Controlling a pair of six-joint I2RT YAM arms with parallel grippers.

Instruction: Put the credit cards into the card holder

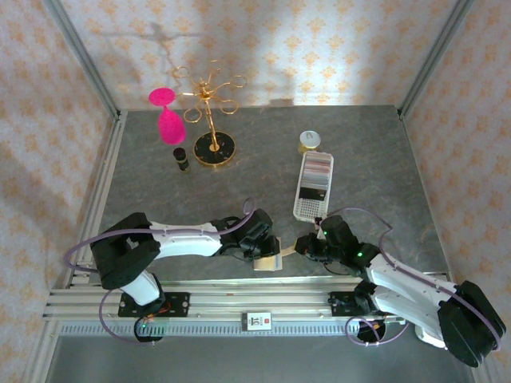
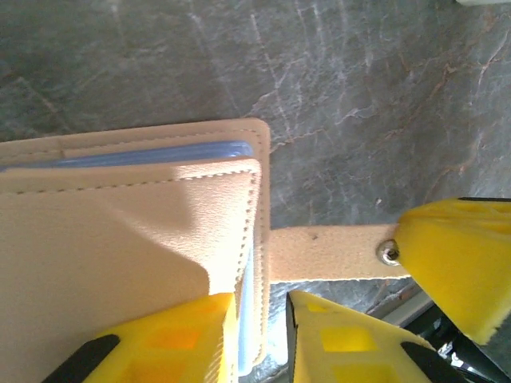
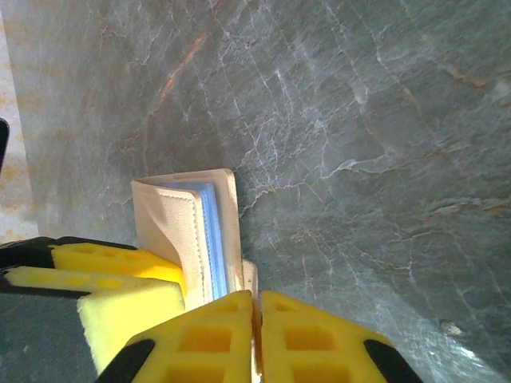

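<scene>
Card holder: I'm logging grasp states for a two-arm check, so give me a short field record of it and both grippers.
Object: small beige leather-like card holder, covers slightly apart
Inside: pale blue plastic sleeves visible at the edge; whether they hold cards cannot be told
Left gripper: partly open, closing at the card holder's front cover edge
Right gripper: shut on the card holder's beige snap tab
Surface: grey marbled table
</scene>
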